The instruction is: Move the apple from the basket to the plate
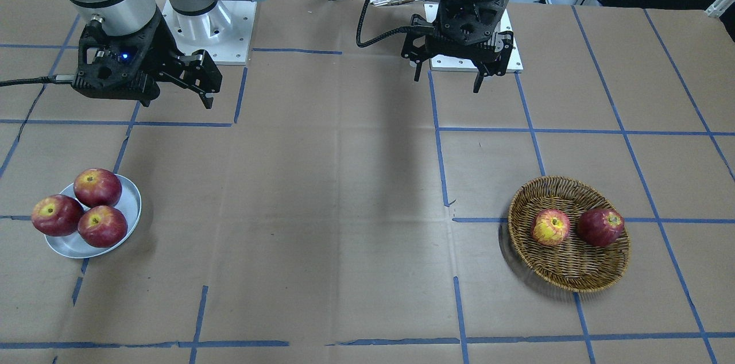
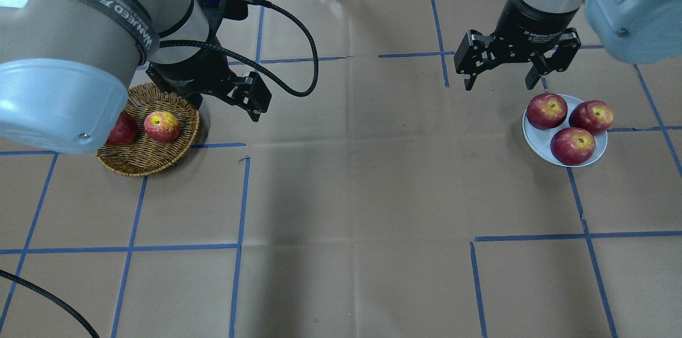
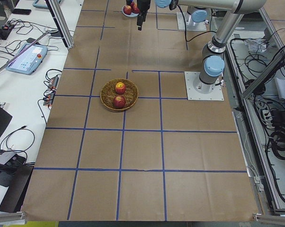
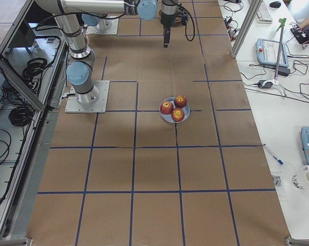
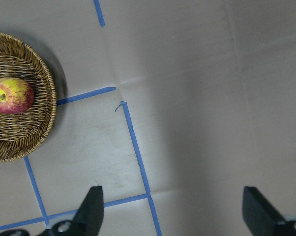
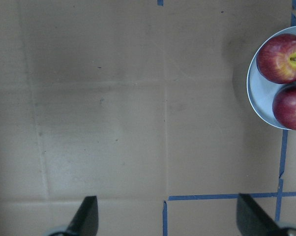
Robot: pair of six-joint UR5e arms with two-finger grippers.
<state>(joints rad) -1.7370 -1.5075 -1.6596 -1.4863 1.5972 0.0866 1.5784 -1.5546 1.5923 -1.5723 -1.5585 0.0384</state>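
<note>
Left tool (image 1: 447,81) hangs released near the basket (image 1: 565,275), as I want the apple (image 1: 550,227); right tool (image 2: 498,85), also released, hangs near the plate (image 1: 131,200).

Probably a robotics lab: teach pendant (image 3: 26,57), loose cables (image 3: 277,137), tape-gridded table (image 3: 142,151).

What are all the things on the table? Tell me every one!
yellow apple: 1, yellow and red, in the basket
dark apple: 1, dark red, in the basket beside it
basket: 1, brown wicker, robot's left side
plate apples: 3, dark red, on the plate
plate: 1, pale grey, robot's right side
table: 1, brown with blue tape lines
left gripper: 1, black, open, in the air
right gripper: 1, black, open, near the plate
</note>
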